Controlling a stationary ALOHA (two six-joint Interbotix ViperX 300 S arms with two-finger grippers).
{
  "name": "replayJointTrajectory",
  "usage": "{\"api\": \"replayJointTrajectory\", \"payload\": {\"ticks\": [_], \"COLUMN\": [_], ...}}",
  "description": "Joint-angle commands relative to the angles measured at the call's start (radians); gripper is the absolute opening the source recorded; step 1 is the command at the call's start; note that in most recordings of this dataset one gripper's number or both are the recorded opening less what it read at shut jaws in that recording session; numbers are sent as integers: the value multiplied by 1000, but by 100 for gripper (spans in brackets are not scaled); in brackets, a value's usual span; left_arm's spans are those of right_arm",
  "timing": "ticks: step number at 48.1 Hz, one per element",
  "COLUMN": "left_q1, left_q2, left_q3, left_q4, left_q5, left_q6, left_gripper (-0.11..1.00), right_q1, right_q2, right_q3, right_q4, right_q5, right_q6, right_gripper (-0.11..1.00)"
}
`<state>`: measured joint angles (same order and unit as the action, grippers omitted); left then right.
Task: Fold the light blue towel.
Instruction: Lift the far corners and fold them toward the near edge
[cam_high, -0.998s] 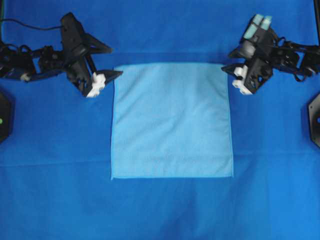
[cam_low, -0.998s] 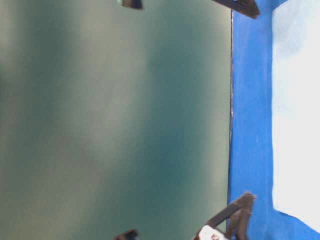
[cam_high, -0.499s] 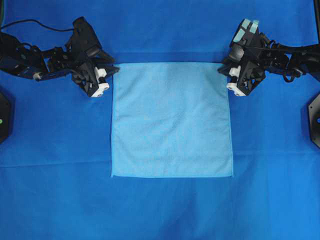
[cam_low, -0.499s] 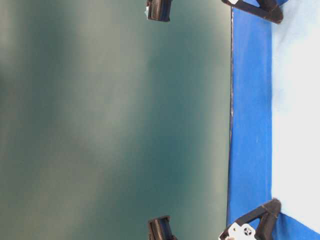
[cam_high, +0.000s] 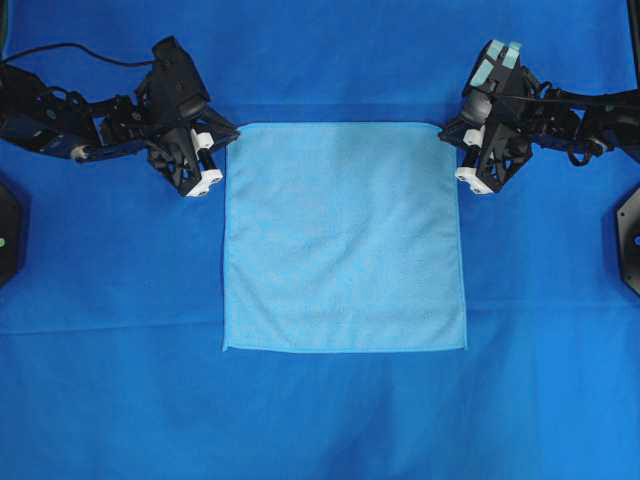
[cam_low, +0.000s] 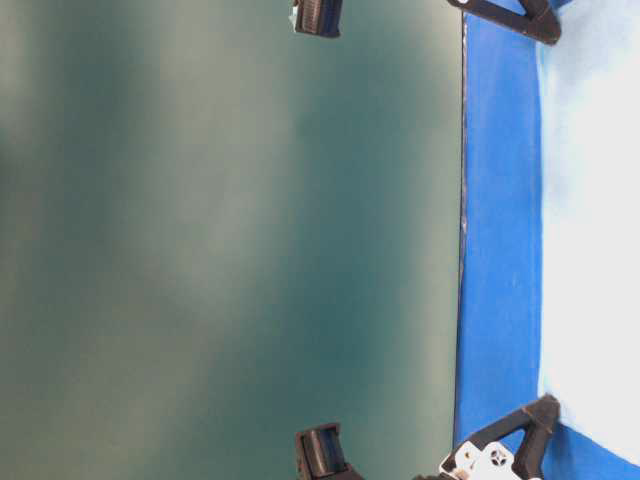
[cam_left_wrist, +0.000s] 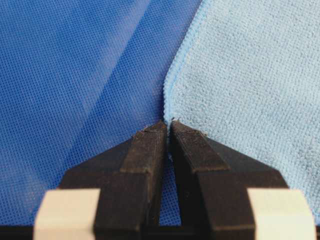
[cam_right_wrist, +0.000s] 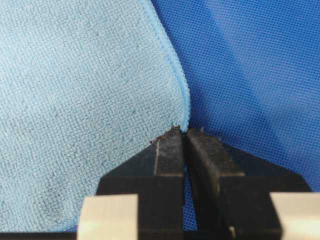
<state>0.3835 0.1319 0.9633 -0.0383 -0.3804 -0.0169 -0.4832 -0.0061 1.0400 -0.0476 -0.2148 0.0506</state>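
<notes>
Blue towel corners hidden between jaws

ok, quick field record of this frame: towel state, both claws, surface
towel: pale sky-blue square microfibre towel, spread flat, unfolded
left claw: shut, pinching the towel's far-left corner edge
right claw: shut, pinching the towel's far-right corner edge
surface: darker royal-blue table sheet, creased line running across it
fold progress: none yet, all four corners down
</notes>
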Motion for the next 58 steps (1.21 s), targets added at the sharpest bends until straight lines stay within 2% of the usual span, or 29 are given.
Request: {"api": "replayJointTrajectory", "payload": {"ticks": [1,12,22,29,35,42,52,58], "left_q1": [-9,-9,-23,-66,-135,-229,-391,-485], "left_q2": [-38,-167,-179,-193,-221,-247,-250,-245], "left_q3": [-18,-32,-29,-28,-25,-12,2,2], "left_q4": [3,6,6,6,6,6,5,6], "left_q5": [14,118,140,170,193,224,262,267], "left_q6": [3,23,31,29,31,28,-14,-67], "left_gripper": [2,2,2,2,2,2,2,2], "right_q1": [2,2,5,31,81,175,336,423], "right_q2": [-28,-127,-150,-164,-201,-272,-365,-382], "right_q3": [-6,2,0,6,18,38,55,57], "right_q4": [-3,-2,-2,2,20,28,34,37], "right_q5": [3,38,41,52,94,163,256,284], "right_q6": [2,5,5,15,35,69,150,213], "right_gripper": [2,2,2,2,2,2,2,2]}}
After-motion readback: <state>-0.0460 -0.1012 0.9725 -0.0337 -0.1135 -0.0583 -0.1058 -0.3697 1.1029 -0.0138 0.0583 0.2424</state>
